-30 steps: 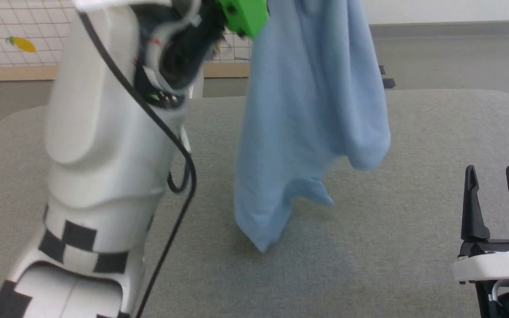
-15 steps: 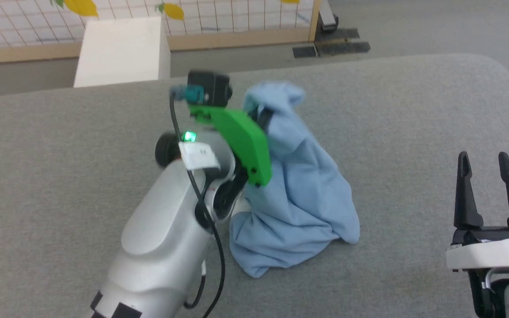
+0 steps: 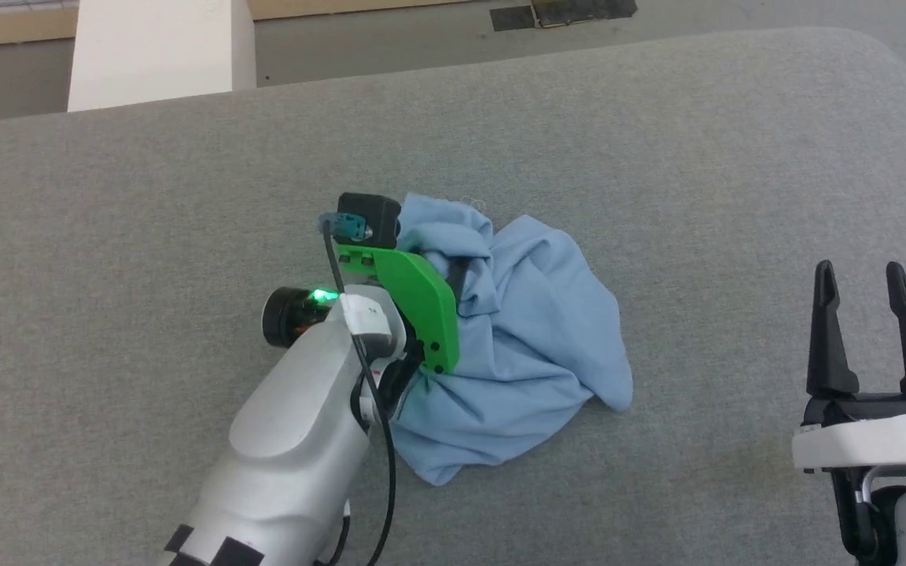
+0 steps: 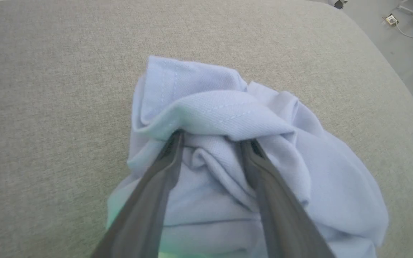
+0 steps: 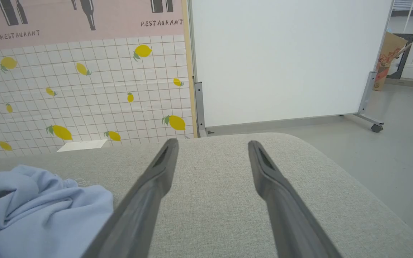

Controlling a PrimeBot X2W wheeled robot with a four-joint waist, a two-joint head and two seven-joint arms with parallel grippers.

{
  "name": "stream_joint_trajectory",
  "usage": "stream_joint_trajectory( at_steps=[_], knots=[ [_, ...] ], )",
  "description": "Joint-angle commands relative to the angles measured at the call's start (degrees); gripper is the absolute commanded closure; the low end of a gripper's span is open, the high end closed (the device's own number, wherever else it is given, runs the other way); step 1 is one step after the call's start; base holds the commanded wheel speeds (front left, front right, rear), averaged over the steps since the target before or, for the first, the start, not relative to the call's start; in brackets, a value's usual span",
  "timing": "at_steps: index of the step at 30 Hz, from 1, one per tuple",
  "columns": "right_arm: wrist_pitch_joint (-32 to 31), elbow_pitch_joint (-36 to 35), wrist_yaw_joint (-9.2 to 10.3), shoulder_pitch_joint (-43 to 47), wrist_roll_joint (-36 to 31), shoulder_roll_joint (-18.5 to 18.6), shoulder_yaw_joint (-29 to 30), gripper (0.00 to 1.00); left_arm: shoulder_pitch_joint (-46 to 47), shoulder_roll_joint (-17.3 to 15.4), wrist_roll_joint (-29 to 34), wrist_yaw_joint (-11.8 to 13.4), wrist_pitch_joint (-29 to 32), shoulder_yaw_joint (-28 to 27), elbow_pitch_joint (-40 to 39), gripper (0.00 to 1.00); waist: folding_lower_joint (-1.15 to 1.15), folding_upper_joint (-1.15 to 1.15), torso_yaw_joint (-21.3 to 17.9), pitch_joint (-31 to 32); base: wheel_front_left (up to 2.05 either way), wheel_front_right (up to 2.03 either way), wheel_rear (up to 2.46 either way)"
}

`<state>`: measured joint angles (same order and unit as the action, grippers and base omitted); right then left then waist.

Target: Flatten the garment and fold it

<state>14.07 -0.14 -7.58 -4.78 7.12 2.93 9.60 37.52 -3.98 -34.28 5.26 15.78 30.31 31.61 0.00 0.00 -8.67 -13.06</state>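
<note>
The garment (image 3: 532, 338), a light blue knit shirt, lies crumpled in a heap on the middle of the grey padded table (image 3: 657, 118). My left gripper (image 3: 459, 277) reaches into the heap's left top from below left, its green wrist bracket against the cloth. In the left wrist view its two fingers stand wide apart, open (image 4: 212, 138), with a hemmed fold of the garment (image 4: 210, 107) draped over both tips and loose cloth between them. My right gripper (image 3: 862, 271) stands open and empty at the lower right, well clear of the shirt. The right wrist view has the left gripper and the garment (image 5: 41, 208) at the lower left.
A white box (image 3: 154, 47) stands beyond the table's far left edge, with grey floor behind. The table's rounded far right corner (image 5: 299, 143) gives onto floor, a lemon-patterned wall (image 5: 84, 89) and a white board on wheels (image 5: 281, 61).
The garment hung high from my left gripper, then came down onto the table and slumped into a heap. The left fingers have spread apart. The head camera tilted downward. The right gripper sank a little, staying open.
</note>
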Motion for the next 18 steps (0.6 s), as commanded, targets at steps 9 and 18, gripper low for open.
stream_joint_trajectory(
  at_steps=[9,18],
  knots=[
    [-0.18,0.59,0.09,1.58,-0.6,-0.05,0.79,0.0,-1.64,-2.83,-2.54,-2.59,-4.42,-2.73,-7.08,0.0,0.0,0.0,4.71,6.92,0.0,0.0,0.0],
    [-1.41,-0.74,0.09,4.2,-0.42,-0.05,0.55,0.0,-15.27,-12.35,0.09,2.35,-14.31,-9.75,-27.59,0.0,0.0,0.0,5.31,9.85,0.0,0.0,0.0]
  ],
)
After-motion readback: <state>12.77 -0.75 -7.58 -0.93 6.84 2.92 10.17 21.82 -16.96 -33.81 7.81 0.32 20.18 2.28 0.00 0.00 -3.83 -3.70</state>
